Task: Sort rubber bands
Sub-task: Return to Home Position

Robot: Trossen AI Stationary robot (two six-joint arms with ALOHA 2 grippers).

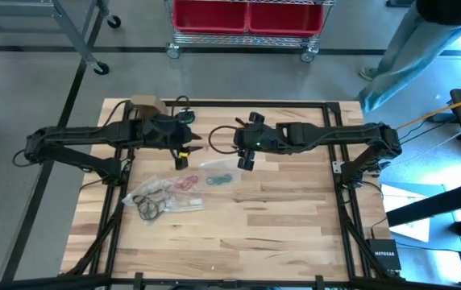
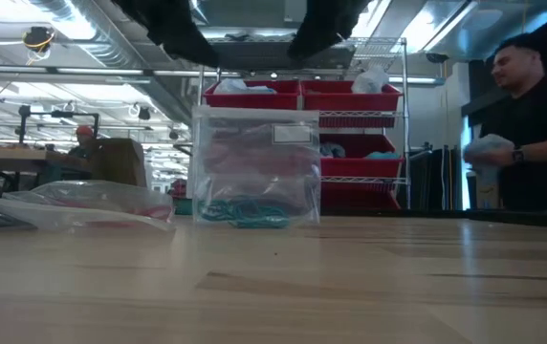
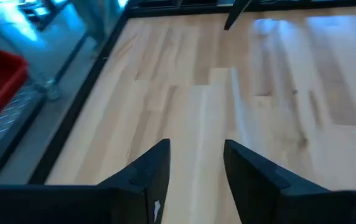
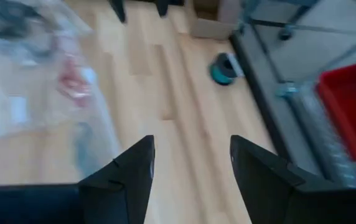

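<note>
**Both grippers open and empty above the bench, bands bagged below**

The left gripper (image 3: 196,152) hangs over the rear middle of the pale wooden-plank bench (image 1: 279,234). Its two dark fingers are parted, with only bare wood showing between them. The right gripper (image 4: 192,146) faces it from the other side, a little apart, and its fingers are likewise spread and hold nothing. Both arms reach in from their own sides of the bench, raised clear of the top.

The rubber bands lie in clear bags near the middle of the bench, just in front of the two grippers. A tangle of thin teal rubber bands (image 2: 250,212) sits at the bottom of a clear plastic zip bag with a white label (image 2: 254,143). In the low view this bag appears to stand upright. Toward the left arm's side lie the thin red rubber bands (image 1: 184,183), and beyond them the larger black rubber bands (image 1: 151,205), under flat clear plastic (image 1: 174,199). Whether those two colours share one bag cannot be told.

A brown cardboard box (image 1: 146,103) sits at the bench's rear edge by the left arm. Red plastic bins (image 1: 251,14) rest on a wire shelf behind, and a person in a dark shirt (image 2: 532,124) stands off to one side.
</note>
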